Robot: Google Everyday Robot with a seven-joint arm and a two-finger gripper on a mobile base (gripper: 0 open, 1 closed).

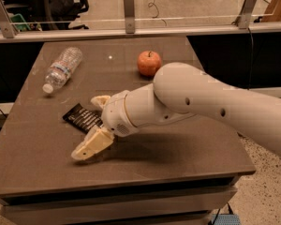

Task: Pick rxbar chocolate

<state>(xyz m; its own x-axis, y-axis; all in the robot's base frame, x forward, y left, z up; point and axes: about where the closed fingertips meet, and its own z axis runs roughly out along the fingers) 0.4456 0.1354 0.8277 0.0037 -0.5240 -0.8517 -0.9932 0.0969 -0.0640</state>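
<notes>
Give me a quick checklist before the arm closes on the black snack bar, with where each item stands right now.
1. The tool is open: ok, fingers spread wide.
2. The tool sits at the snack bar, one finger on each side: ok.
3. Fingers low enough to grip: ok.
4. The snack bar lies flat on the table: ok.
5. The bottle and apple are away from the tool: ok.

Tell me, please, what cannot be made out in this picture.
Camera view:
- The bar: right end hidden behind the open tool hanging over it; lettering too small to read.
- Contact between tool and bar: unclear.
- The bottle: label too small.
- The arm: cut off by the right edge.
</notes>
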